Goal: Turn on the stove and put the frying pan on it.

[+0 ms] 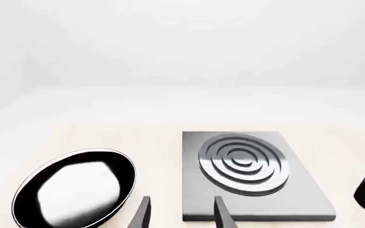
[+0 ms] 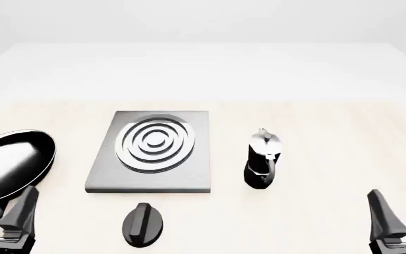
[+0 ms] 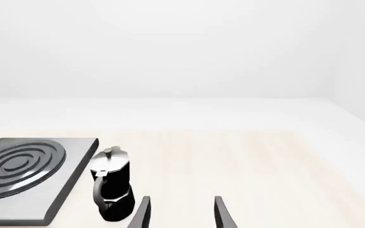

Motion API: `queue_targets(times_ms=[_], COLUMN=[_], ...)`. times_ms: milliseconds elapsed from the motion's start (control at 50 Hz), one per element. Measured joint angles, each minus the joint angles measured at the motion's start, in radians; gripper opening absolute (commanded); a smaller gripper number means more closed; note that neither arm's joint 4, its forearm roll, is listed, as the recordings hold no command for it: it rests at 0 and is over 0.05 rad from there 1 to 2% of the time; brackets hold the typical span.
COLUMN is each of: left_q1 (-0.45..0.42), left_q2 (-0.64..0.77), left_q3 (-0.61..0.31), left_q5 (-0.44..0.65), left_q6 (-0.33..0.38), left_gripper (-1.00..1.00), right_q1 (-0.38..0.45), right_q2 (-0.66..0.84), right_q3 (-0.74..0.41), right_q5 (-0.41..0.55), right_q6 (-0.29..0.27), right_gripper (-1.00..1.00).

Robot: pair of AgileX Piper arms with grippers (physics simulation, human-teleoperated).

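The stove (image 2: 154,159) lay flat at the centre-left of the front view, its burner rings (image 2: 155,142) bare, and its separate black oval knob (image 2: 144,224) sat on the worktop (image 2: 316,132) just below the slab's lower edge, apart from it; the frying pan (image 2: 9,164) rested at the left edge of that frame, well clear of the stove, empty, its handle hidden or cut off by the frame; a moka pot (image 2: 263,161) stood upright to the right of the slab, near but not touching; the left tool (image 2: 2,209) sat in the lower left corner, fingers spread moderately and holding nothing, close by the pan's lower rim; the right tool (image 2: 400,211) sat in the lower right corner, likewise parted and empty; neither step looked begun; the pan looked rigid, glossy and probably slippery, with its weight in the bowl, so a grip on the thin rim would likely tip or slide, and the handle, wherever it showed, seemed the sounder hold; the knob looked small and stiff, its raised ridge offering the fingers a place to pinch and twist
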Motion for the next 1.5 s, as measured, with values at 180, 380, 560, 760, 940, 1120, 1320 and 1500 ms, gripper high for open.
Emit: queue_targets(times_ms=[180,380,560,760,940,1120,1320,1500], left_q1=[-0.007,-0.02,-0.082,-0.207,-0.35,-0.463,-0.541,-0.585], left_q2=[-0.031,-0.042,-0.029,0.04,0.134,0.267,0.383,0.47], left_q3=[0.025,0.02,-0.009,-0.074,-0.157,-0.198,-0.193,-0.168], left_q5=[-0.024,-0.003,0.083,0.193,0.284,0.308,0.281,0.227], left_q6=[0.013,0.013,0.012,-0.007,-0.059,-0.09,-0.116,-0.137], left_gripper=[1.0,1.0,1.0,1.0,1.0,1.0,1.0,1.0], right_q1=[0.002,0.011,0.027,0.048,0.062,0.072,0.078,0.081], right_q2=[0.001,0.0,-0.001,-0.001,-0.001,-0.001,-0.001,-0.001], right_q3=[-0.002,-0.002,-0.003,-0.004,-0.003,-0.001,0.0,0.0], right_q5=[0.002,0.003,0.006,0.012,0.019,0.027,0.035,0.039], right_q6=[-0.009,-0.018,-0.02,-0.023,-0.024,-0.022,-0.019,-0.016], right_gripper=[1.0,1.0,1.0,1.0,1.0,1.0,1.0,1.0])
